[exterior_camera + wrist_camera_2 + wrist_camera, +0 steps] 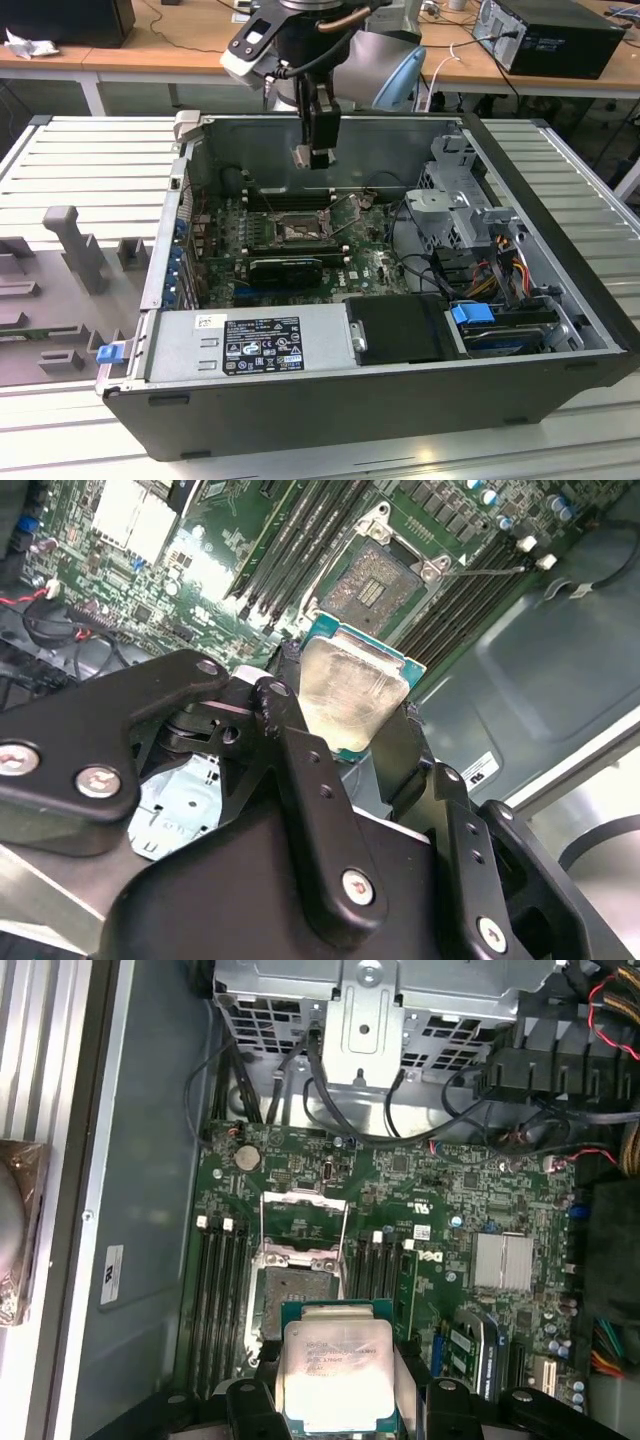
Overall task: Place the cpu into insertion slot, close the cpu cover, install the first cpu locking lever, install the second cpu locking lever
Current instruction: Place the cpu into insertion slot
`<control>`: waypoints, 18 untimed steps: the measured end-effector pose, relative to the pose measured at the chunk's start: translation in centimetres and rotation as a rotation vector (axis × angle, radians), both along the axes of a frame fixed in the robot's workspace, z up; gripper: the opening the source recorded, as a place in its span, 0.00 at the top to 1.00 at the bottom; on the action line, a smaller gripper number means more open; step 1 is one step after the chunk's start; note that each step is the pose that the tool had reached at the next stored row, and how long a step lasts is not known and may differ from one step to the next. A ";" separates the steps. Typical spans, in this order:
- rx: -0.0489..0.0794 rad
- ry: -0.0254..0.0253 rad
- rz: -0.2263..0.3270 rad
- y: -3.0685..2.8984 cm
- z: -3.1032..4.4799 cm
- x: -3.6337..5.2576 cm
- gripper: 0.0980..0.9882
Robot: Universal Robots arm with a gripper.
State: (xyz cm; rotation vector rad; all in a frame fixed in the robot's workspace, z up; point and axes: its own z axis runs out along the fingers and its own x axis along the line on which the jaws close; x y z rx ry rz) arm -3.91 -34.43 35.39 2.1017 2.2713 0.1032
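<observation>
In the exterior view, a big open computer case [400,405] lies on its side on a table [80,150] made of grey slats. Wooden desks [150,50] stand behind it. Inside the case is a green board [375,265]. A grey power box [250,340] sits in front of it, and a bunch of wires [500,265] is on the exterior view's right. The arm hangs down from above. Its gripper [318,158] is high over the insertion slot [297,230] and does not touch the board. A pale bit of the cpu [303,156] shows by the gripper's tip.

In the second wrist view, the two black fingers [290,730] squeeze the cpu [352,690] from both sides, shiny side showing. The insertion slot [375,585] is bare, with long black memory slots [300,540] next to it.

In the first wrist view, the cpu [335,1370] sits flat in the grip and hides one edge of the insertion slot [300,1295] below it. The cpu cover [303,1222] is flipped open on the far side. A metal cage [380,1010] and black cables [340,1110] lie further off.
</observation>
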 end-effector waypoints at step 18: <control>0.000 -0.0001 -0.182 0.00 -0.09 0.00 0.52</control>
